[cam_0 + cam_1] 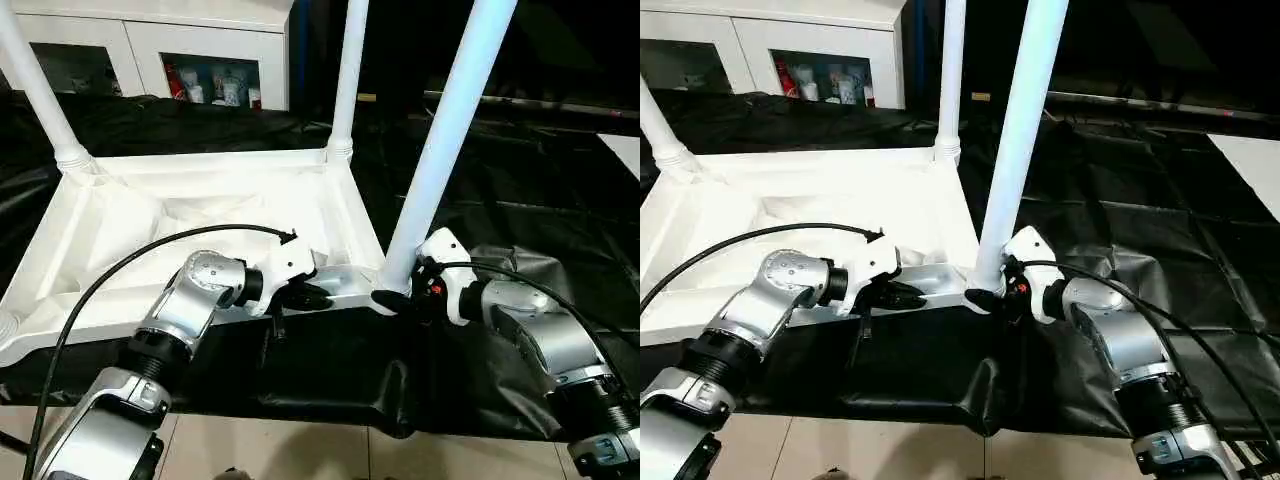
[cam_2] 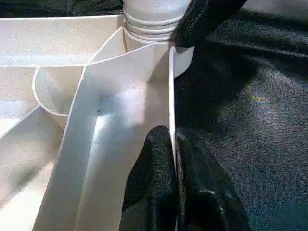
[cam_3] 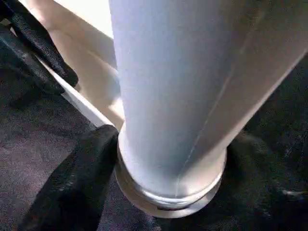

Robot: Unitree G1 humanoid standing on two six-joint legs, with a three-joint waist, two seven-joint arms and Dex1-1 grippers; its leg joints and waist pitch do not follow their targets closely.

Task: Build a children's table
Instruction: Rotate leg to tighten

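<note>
The children's table top (image 1: 200,190) lies upside down on black cloth, ribbed underside up. Two white legs stand in its far corner sockets (image 1: 35,85) (image 1: 347,70). A third leg (image 1: 440,140) rises tilted from the near right corner socket. My left gripper (image 1: 310,296) is shut on the top's thin near rim (image 2: 171,86), one finger on each side of it. My right gripper (image 1: 392,298) is open around the base of the tilted leg (image 3: 173,96); its fingers (image 3: 82,178) are on both sides of the ribbed collar.
A white glass-door cabinet (image 1: 200,50) stands behind the table top. Black cloth (image 1: 520,200) covers the ground around and to the right. Pale floor tiles (image 1: 300,450) show at the near edge, and a black cable (image 1: 110,280) loops over my left forearm.
</note>
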